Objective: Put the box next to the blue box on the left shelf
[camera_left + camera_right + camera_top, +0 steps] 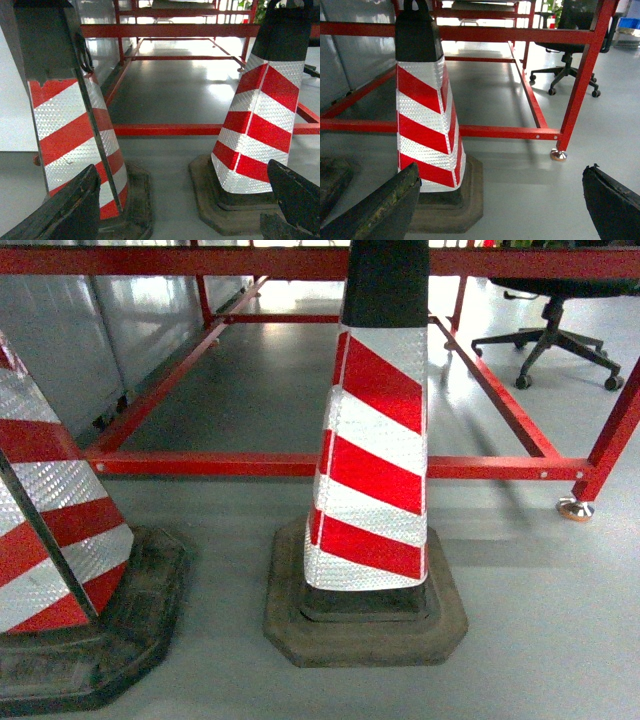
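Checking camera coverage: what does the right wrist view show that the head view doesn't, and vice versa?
Only the right wrist view: the right gripper, its dark fingers spread wide with nothing between them, and the cone's black top with handle.

Only the head view: a second striped cone at the left edge.

Both: the central red-and-white striped cone on its dark base, the red table frame with its foot pad, the office chair and grey floor.

Legible text: you will find none in any view | Signs: only red-and-white reflective stripes on the two traffic cones (370, 450) (45, 520), no letters or numbers on them | Red table frame (300, 465): it carries no label you can read
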You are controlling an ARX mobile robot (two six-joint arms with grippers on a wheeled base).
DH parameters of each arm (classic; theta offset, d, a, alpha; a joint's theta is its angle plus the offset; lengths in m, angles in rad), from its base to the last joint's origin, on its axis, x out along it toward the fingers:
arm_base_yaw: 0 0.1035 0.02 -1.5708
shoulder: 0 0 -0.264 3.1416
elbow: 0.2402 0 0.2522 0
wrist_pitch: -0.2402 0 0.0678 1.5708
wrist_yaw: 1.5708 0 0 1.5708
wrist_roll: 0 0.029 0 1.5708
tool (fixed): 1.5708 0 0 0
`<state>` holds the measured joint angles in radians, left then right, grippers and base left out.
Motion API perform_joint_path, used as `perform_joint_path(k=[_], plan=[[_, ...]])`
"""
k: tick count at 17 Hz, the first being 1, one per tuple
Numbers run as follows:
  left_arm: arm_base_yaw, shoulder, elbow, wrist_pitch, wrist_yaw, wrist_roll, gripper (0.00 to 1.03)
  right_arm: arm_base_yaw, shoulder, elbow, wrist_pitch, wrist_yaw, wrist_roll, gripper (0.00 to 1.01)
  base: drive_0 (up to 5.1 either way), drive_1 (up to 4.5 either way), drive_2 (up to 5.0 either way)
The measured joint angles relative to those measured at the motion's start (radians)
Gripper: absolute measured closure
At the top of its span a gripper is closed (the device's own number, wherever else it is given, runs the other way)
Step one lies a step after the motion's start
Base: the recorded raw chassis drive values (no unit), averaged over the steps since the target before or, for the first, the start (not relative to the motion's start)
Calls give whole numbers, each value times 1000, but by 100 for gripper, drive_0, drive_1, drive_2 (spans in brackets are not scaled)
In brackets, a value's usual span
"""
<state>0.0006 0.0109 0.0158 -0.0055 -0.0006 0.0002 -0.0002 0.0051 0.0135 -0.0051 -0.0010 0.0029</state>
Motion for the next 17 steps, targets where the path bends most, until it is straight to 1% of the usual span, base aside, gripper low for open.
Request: perform_joint_path(k=[17], plan=[[0, 0, 0, 0, 0, 0, 5, 0, 0, 0, 0, 0, 0, 3, 0, 0, 0]])
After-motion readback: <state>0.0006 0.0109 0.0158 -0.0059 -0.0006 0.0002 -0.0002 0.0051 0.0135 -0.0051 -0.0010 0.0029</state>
